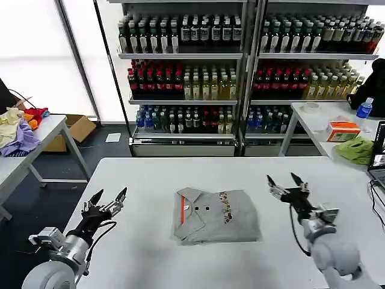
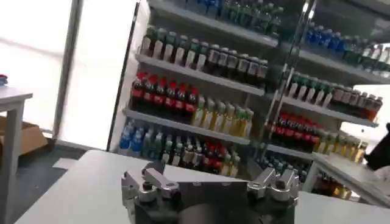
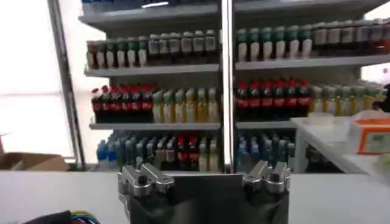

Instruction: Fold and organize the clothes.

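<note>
Left gripper (image 1: 108, 197) beside folded shirt (image 1: 215, 215)

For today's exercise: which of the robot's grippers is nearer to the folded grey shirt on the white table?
Right, and clearly so. The right gripper hovers open just beyond the folded grey shirt's right edge, toward the far side. The left gripper, also open, sits clearly farther from its left edge, near the white table's corner.

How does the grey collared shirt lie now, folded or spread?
Folded: the light grey cotton shirt with orange-striped collar forms a compact rectangle, no sleeves spread out.
</note>
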`<state>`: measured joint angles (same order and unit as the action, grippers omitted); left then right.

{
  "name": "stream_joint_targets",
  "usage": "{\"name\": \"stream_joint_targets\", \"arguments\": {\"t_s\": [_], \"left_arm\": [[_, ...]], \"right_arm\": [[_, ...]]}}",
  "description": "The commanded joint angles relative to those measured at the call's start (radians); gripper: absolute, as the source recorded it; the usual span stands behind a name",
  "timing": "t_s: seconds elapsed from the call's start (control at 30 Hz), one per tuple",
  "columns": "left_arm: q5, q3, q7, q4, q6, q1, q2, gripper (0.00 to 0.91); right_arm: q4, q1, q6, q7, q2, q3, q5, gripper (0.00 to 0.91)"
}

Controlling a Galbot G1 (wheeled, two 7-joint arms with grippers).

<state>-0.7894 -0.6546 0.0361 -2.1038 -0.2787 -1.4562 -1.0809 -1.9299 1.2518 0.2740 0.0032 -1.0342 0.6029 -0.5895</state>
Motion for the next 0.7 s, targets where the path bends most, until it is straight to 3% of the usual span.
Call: {"name": "stream_joint_targets", "arguments": {"t_s": [0.03, 0.27, 0.47, 0.7], "left_arm": [[0.073, -0.005, -0.030, 0.000, 0.036, -0.033, -0.031, 0.907], [0.135, -0.007, -0.052, -0.005, 0.101, -0.076, -0.058, 0.907], [0.175, -0.033, -0.067, -0.007, 0.130, -0.097, -0.068, 0.907], [0.285, -0.085, -0.095, -0.023, 0.197, -0.120, -0.120, 0.907]], "right_arm": [[0.015, 0.249, -0.146, -0.220, -0.060, 0.325, -0.051, 0.907], [0.003, 0.274, -0.221, -0.226, -0.088, 0.206, 0.035, 0.907], [-0.013, 0.234, -0.226, -0.211, -0.089, 0.118, 0.084, 0.907], [-0.039, 0.253, -0.216, -0.212, -0.047, 0.111, 0.047, 0.907]]}}
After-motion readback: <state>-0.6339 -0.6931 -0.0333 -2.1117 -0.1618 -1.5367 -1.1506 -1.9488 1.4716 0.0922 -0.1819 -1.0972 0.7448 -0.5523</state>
